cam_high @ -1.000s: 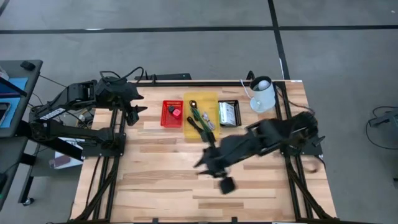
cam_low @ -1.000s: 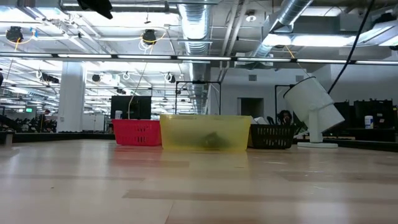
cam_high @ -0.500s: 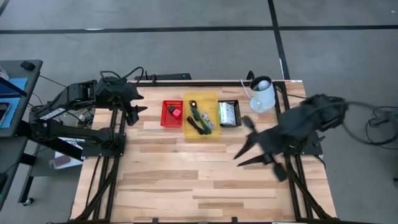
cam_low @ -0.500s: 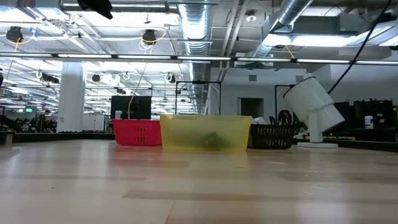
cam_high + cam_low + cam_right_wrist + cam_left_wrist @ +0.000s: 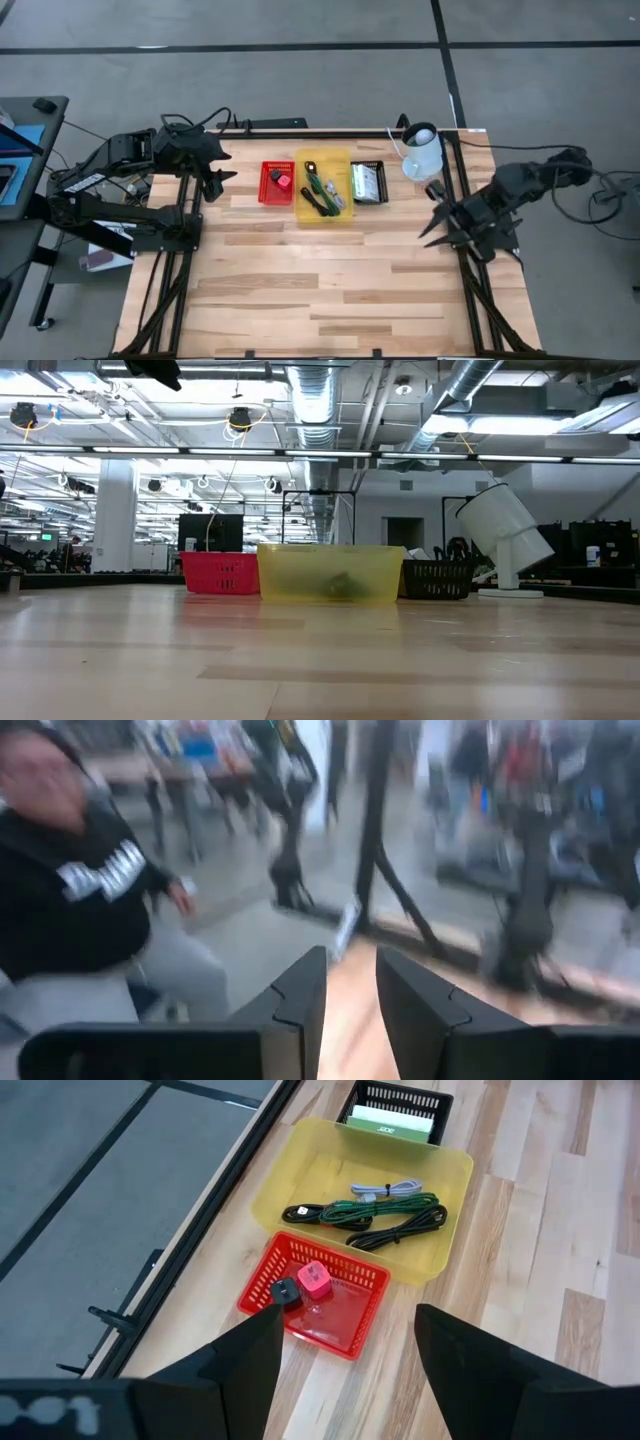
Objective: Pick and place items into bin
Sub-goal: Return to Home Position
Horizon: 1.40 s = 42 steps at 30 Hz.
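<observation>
High view of a wooden table (image 5: 300, 280) with 2 dark arms. The left gripper (image 5: 213, 182) hangs over the table's edge, its fingers wide apart and empty. Ahead of it and lower down stand 3 containers in a row: a red basket (image 5: 262, 1280) nearest, then a yellow bin (image 5: 268, 1192), and a black basket (image 5: 395, 1097) farthest. The right gripper (image 5: 432, 213) sits folded at the opposite edge, well apart from the bins and near a white lamp (image 5: 422, 152). Its wrist view shows a slim gap between its fingers (image 5: 300, 1010) with nothing held, and a person (image 5: 80, 890) in a dark top in the room beyond.

Inside the yellow bin lie a green cable (image 5: 395, 1207), black cables (image 5: 400, 1233) and a pale cable (image 5: 385, 1188), coiled and touching. The red basket holds a red block (image 5: 316, 1281) just beside a dark block (image 5: 285, 1292).

No item shows loose on the wood, so the sorting looks finished and both arms look to be parking.

The cables should be light and limp. They would droop and snag on each other, so the best hold is across the middle of a coil. The blocks are small, stiff and light, and would be best pinched across flat sides.
</observation>
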Motion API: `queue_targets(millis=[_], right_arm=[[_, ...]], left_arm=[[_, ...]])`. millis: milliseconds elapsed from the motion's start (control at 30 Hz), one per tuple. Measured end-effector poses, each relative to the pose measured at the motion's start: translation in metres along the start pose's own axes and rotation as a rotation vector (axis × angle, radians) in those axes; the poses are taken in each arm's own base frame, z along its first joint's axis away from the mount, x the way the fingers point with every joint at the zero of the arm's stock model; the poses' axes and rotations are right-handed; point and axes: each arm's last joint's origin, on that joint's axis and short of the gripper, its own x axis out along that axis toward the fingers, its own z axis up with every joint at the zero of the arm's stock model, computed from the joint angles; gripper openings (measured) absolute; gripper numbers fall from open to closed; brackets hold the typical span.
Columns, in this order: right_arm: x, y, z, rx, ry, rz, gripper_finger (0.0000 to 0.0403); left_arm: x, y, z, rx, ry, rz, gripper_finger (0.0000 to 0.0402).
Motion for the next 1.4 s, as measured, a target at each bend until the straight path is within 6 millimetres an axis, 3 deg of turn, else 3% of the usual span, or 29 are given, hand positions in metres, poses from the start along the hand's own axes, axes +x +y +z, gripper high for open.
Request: queue_targets(millis=[233,433,533,900,1033,1233,1400], right_arm=[[-0.027,0.013,-0.111,0.012,-0.23,0.051,0.0087],[-0.033,0.021,-0.172,0.06,-0.276,0.087,0.0087],[-0.035,0.024,-0.183,0.048,-0.322,0.096,0.0087],[-0.024,0.028,-0.233,0.127,-0.212,0.108,0.0087],[-0.024,0.029,-0.233,0.106,-0.22,0.135,0.0087],[-0.026,0.036,-0.233,-0.023,-0.238,0.38,0.0087],[-0.022,0.033,-0.236,-0.026,-0.191,0.297,0.0087]], left_arm=[[0.0,0.0,0.0,0.0,0.0,0.0,0.022],[0.0,0.0,0.0,0.0,0.0,0.0,0.022],[0.0,0.0,0.0,0.0,0.0,0.0,0.022],[0.0,0.0,0.0,0.0,0.0,0.0,0.022],[0.0,0.0,0.0,0.0,0.0,0.0,0.022],[0.0,0.0,0.0,0.0,0.0,0.0,0.022],[0.0,0.0,0.0,0.0,0.0,0.0,0.022]])
